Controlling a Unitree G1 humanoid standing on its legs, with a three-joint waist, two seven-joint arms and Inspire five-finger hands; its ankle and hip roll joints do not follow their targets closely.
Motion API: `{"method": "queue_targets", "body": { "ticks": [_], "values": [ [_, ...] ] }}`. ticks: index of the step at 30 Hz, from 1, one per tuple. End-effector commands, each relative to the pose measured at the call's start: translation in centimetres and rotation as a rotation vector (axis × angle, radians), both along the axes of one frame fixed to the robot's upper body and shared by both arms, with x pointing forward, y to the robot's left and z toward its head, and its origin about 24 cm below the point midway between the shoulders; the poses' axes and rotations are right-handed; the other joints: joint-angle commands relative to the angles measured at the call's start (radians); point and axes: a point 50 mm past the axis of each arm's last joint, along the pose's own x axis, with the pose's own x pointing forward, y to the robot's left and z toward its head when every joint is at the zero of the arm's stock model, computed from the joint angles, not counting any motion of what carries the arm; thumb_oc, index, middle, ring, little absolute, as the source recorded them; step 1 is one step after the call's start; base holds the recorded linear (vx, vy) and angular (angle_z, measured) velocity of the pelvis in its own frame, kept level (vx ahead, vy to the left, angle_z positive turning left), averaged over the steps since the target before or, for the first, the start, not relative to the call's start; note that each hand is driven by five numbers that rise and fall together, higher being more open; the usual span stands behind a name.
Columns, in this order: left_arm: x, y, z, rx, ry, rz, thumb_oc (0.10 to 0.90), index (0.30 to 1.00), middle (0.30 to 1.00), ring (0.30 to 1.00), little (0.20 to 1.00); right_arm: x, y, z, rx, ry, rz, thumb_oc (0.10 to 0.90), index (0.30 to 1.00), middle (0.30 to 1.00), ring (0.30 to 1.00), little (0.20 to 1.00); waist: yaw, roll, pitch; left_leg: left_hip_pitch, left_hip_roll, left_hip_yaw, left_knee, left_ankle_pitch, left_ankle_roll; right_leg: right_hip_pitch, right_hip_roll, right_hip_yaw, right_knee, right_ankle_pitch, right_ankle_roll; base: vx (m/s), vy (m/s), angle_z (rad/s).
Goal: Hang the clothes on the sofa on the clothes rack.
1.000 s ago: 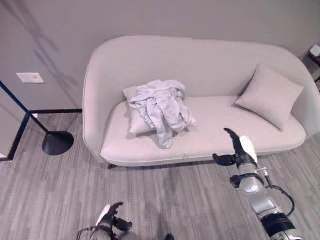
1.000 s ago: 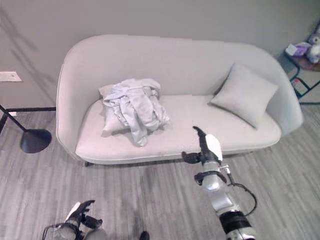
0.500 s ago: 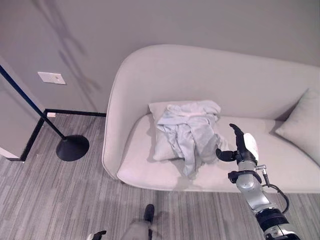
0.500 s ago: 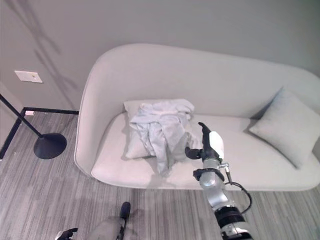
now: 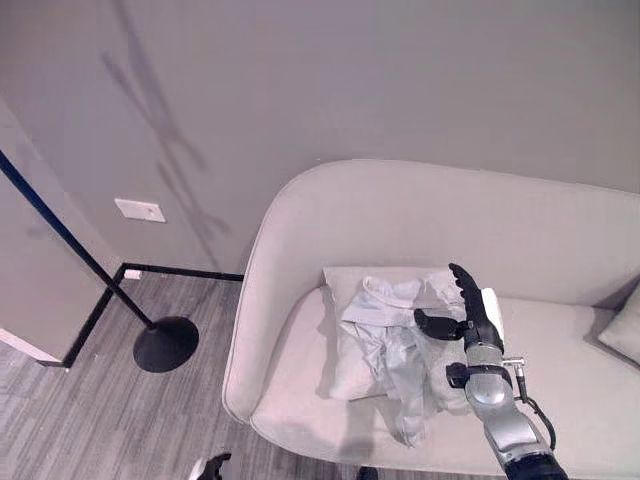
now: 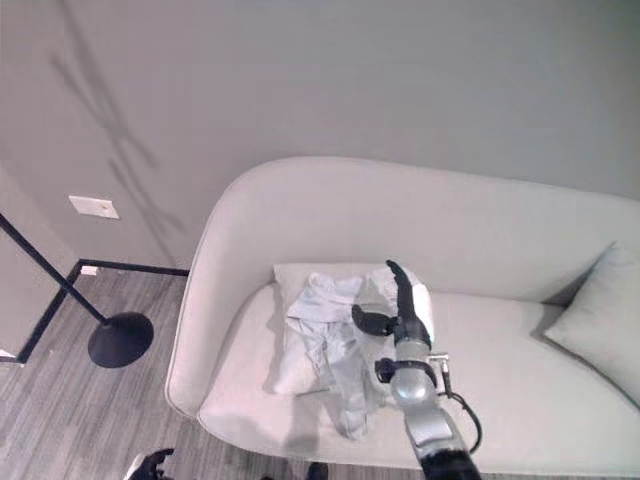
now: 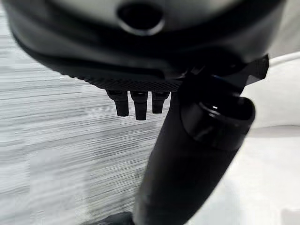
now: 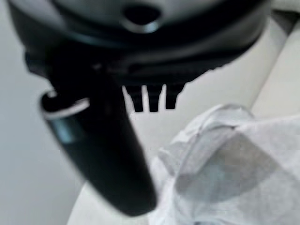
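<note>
The right hand [image 5: 468, 312] hangs over the crumpled pale shirt [image 5: 392, 345], fingers straight and thumb apart, empty; closing from there could pinch one loose fold, leaving the rest dragging. The shirt lies on a cushion [image 5: 345, 375] at the sofa [image 5: 330, 210]'s left end. Left of the sofa, a black stand [image 5: 160, 340] rests on grey plank floor [image 5: 60, 425] before a grey wall [image 5: 330, 70].

A plain grey wall [image 5: 330, 80] rises behind everything, with a white switch plate [image 5: 139, 210] low on it and a dark skirting strip [image 5: 180, 271] along its foot. The floor [image 5: 110, 400] is grey wood-grain planking. A black lamp stand's round base [image 5: 166, 343] rests there, its thin pole [image 5: 70, 240] slanting upward.
</note>
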Motion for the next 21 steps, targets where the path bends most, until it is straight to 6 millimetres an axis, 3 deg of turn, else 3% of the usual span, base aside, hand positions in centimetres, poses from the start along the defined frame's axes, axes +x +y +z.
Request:
{"method": "queue_targets", "body": {
  "ticks": [1, 6, 12, 17, 21],
  "values": [
    [1.0, -0.2, 0.0, 0.021, 0.000, -0.048, 0.800, 0.900, 0.900, 0.900, 0.900, 1.0, 0.0, 6.4, -0.079, -0.298, 0.075, 0.800, 0.900, 0.900, 0.900, 0.900, 0.003, -0.058, -0.011, -0.059, 0.150, 0.013, 0.001, -0.061, -0.116, 0.109, -0.056, -0.002, -0.007, -0.070, 0.076, 0.02, -0.066, 0.11],
    [0.6, 0.5, 0.1, 0.028, -0.014, 0.041, 0.800, 0.900, 0.900, 0.900, 0.900, -1.1, 0.0, 6.3, -0.151, -0.277, 0.120, 0.800, 0.900, 0.900, 0.900, 0.900, -0.019, -0.049, -0.007, -0.062, 0.162, 0.009, 0.001, -0.059, -0.128, 0.114, -0.047, -0.006, -0.010, -0.084, 0.072, 0.00, -0.031, 0.11],
    [0.7, -0.3, 0.0, 0.010, -0.010, -0.008, 0.800, 0.900, 0.900, 0.900, 0.900, -1.9, -0.2, 6.3, -0.172, -0.268, 0.135, 0.800, 0.900, 0.900, 0.900, 0.900, -0.037, -0.042, -0.004, -0.062, 0.166, 0.009, 0.001, -0.063, -0.131, 0.110, -0.043, 0.000, -0.010, -0.087, 0.070, 0.00, 0.002, -0.06],
    [1.7, -1.3, 0.0, -0.015, -0.034, -0.108, 0.800, 0.900, 0.900, 0.900, 0.900, -0.4, -0.4, 4.0, -0.121, -0.164, 0.147, 0.800, 0.900, 0.900, 0.900, 0.900, -0.026, -0.033, -0.005, -0.062, 0.168, 0.004, 0.001, -0.067, -0.129, 0.109, -0.039, 0.002, -0.010, -0.092, 0.069, 0.00, 0.004, -0.12],
    [2.3, -1.5, 0.2, -0.014, -0.050, -0.156, 0.800, 0.900, 0.900, 0.900, 0.900, 1.1, -0.6, 3.9, -0.140, -0.155, 0.136, 0.800, 0.900, 0.900, 0.900, 0.900, -0.015, -0.028, -0.004, -0.061, 0.170, 0.000, 0.001, -0.067, -0.130, 0.109, -0.038, 0.000, -0.010, -0.093, 0.068, 0.00, 0.000, 0.00]
  ]
}}
